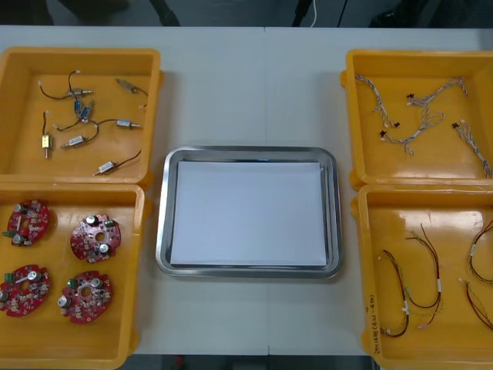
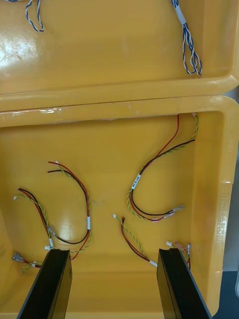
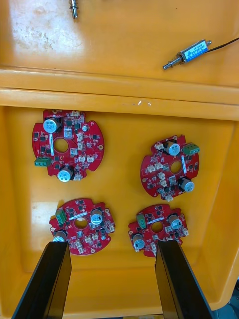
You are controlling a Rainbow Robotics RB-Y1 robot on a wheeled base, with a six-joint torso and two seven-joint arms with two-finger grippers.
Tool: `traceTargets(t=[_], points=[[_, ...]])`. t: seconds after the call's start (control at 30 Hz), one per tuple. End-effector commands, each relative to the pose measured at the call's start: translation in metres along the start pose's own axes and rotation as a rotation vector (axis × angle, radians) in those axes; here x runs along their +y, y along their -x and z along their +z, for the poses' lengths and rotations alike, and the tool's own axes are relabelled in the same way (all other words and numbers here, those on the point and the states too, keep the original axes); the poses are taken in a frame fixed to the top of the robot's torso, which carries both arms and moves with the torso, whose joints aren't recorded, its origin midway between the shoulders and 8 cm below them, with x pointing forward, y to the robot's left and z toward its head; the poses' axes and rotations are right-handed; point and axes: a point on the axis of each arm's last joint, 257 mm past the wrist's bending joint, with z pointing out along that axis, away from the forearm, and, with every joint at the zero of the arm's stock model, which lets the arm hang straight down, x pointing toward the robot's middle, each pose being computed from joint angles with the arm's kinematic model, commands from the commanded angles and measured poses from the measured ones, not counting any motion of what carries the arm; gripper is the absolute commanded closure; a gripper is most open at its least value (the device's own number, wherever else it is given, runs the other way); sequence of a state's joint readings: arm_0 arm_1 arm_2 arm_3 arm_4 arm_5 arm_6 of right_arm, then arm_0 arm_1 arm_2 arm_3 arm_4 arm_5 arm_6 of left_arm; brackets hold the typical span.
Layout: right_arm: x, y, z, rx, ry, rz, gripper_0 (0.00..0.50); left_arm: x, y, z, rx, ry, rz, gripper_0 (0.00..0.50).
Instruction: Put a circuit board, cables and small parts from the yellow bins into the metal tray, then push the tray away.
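- Front view: tray point(image 1: 333, 208) sits mid-table between the bins, white inside, with nothing in it. I judge that loading has not begun.
- Two bins stand at each side, presumably so that each arm has its own stock in reach.
  - Left far bin point(image 1: 27, 158): small parts point(image 1: 77, 140), some with black leads.
  - Left near bin point(image 1: 54, 250): four boards point(image 1: 95, 237).
  - Right far bin point(image 1: 370, 158): twisted cables point(image 1: 420, 123).
  - Right near bin point(image 1: 362, 270): red-yellow cables point(image 1: 437, 287).
- Right wrist view: right gripper point(image 2: 113, 251) hangs over the right near bin, fingers wide apart, holding nothing.
  - A short cable point(image 2: 132, 239) lies on the bin floor between the fingers, so it looks a likely first pick.
  - Here the cables read as loosely spread loops, not one heap (the front view leaves that unclear).
  - A twisted cable lies beyond the shared rim.
- Left wrist view: left gripper point(image 3: 112, 244) hangs over the left near bin, fingers wide apart and empty.
  - The two boards nearest the fingers lie just ahead of the tips, one toward each finger and neither centred in the gap. A sideways shift looks needed before closing.
  - All four boards lie flat, component side up. A flat disc probably has to be taken by its edge.
  - Two small parts lie in the far bin past the rim.
- The front view gives the tray's place relative to both near bins. The wrist views give what lies under each open gripper.
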State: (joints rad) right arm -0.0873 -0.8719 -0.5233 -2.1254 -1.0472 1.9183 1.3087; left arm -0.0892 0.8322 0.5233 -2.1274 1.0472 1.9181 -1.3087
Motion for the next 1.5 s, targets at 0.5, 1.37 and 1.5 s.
traceTargets(t=[0.5, 1.37, 1.5], points=[[0.0005, 0.0005, -0.0007, -0.003, -0.001, -0.004, 0.0, 0.0092, 0.0037, -0.0082, -0.003, 0.038, 0.016, 0.0], [0.0005, 0.0005, -0.0007, -0.003, -0.001, -0.004, 0.0, 0.0092, 0.0037, -0.0082, -0.003, 0.038, 0.016, 0.0], [0.0005, 0.0005, -0.0007, -0.003, -0.001, -0.004, 0.0, 0.0092, 0.0037, -0.0082, -0.003, 0.038, 0.016, 0.0]])
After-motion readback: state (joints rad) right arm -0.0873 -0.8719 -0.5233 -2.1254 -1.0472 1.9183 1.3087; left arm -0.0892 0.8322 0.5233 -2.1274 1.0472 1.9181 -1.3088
